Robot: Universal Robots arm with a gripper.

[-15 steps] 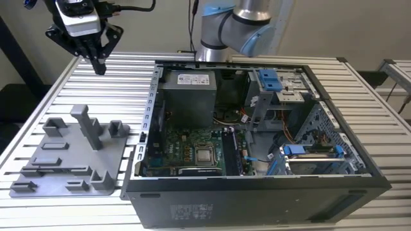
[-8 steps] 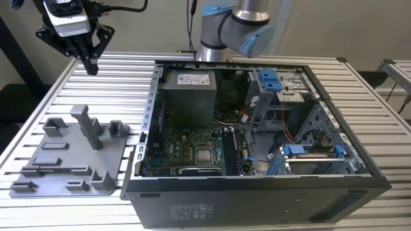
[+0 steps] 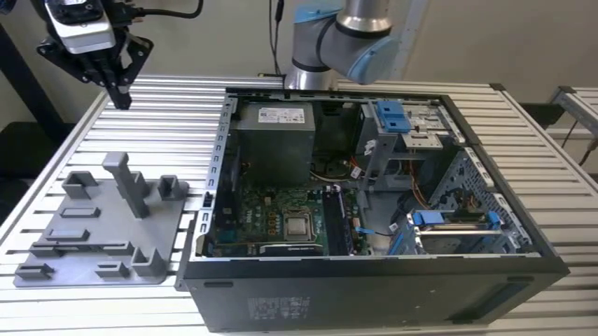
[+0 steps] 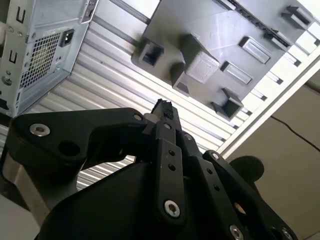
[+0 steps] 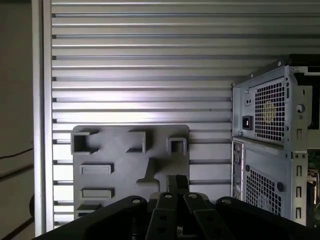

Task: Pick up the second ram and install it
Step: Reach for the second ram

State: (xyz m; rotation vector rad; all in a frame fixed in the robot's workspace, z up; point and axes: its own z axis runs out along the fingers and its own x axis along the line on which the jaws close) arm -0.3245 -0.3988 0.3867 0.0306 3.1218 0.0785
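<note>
With the gripper (image 3: 120, 96) hanging closed and empty over the table near the grey tray (image 3: 94, 231), and the second ram (image 3: 338, 217) apparently the thin dark strip in the holders on the tray, any grasp calls for opened fingers squared to its long edges.

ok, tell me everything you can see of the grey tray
The grey tray looks like matte moulded plastic: a flat plate carrying raised blocks, shallow rectangular pockets and one tall upright post. It lies flat on the slatted metal table, at the exterior view's left of the open computer case, close beside it. The end effector hangs above the table, apart from the tray.
</note>
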